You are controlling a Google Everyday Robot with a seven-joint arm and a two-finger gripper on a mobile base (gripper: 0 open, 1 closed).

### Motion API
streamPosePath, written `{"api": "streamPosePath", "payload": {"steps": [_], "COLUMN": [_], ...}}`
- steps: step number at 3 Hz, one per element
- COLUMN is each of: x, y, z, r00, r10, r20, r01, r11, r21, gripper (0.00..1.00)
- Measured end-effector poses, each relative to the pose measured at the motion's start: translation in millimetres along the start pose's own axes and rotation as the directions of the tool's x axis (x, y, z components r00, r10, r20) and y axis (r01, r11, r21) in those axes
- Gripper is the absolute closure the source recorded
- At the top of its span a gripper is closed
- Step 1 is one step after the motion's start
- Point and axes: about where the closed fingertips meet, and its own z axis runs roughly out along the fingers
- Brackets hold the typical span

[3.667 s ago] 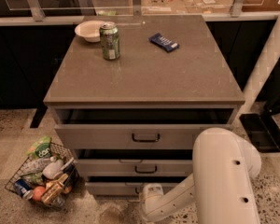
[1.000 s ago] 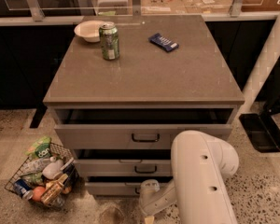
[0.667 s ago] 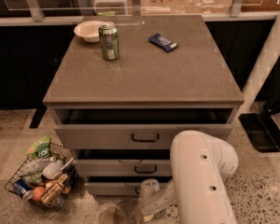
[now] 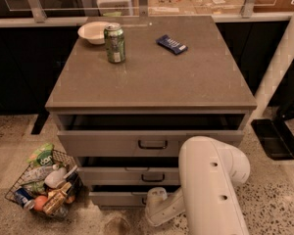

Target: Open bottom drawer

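Note:
The bottom drawer (image 4: 115, 199) is the lowest of three grey-beige fronts on the cabinet and stands slightly pulled out, with a dark gap above it. Its black handle is mostly covered by my gripper (image 4: 154, 200), which sits low at the centre of that front, right at the handle. My white arm (image 4: 213, 180) rises from there in the foreground and hides the right parts of the middle drawer (image 4: 127, 176) and of the bottom one. The top drawer (image 4: 152, 143) is also ajar.
On the cabinet top (image 4: 186, 82) stand a green can (image 4: 114, 43), a white bowl (image 4: 93, 32) and a blue packet (image 4: 171, 44). A wire basket of groceries (image 4: 44, 186) sits on the floor at the left. A black base (image 4: 272, 138) and a white post (image 4: 281, 62) are at the right.
My arm's big white link has shifted left since the oldest frame and has held still over the last second. The gripper stays at the bottom drawer's front; the drawers look unmoved.

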Motion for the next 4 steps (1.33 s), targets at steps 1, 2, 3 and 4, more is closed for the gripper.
{"api": "streamPosePath", "payload": {"steps": [1, 2, 3, 4], "x": [0.0, 0.0, 0.0, 0.0], "y": [0.2, 0.2, 0.3, 0.3], "z": [0.0, 0.0, 0.0, 0.1], "r00": [1.0, 1.0, 1.0, 1.0], "r10": [0.0, 0.0, 0.0, 0.0], "r20": [0.0, 0.0, 0.0, 0.0], "r01": [0.0, 0.0, 0.0, 0.0], "r11": [1.0, 1.0, 1.0, 1.0], "r21": [0.0, 0.0, 0.0, -0.001], "gripper": [1.0, 1.0, 0.82, 0.59]}}
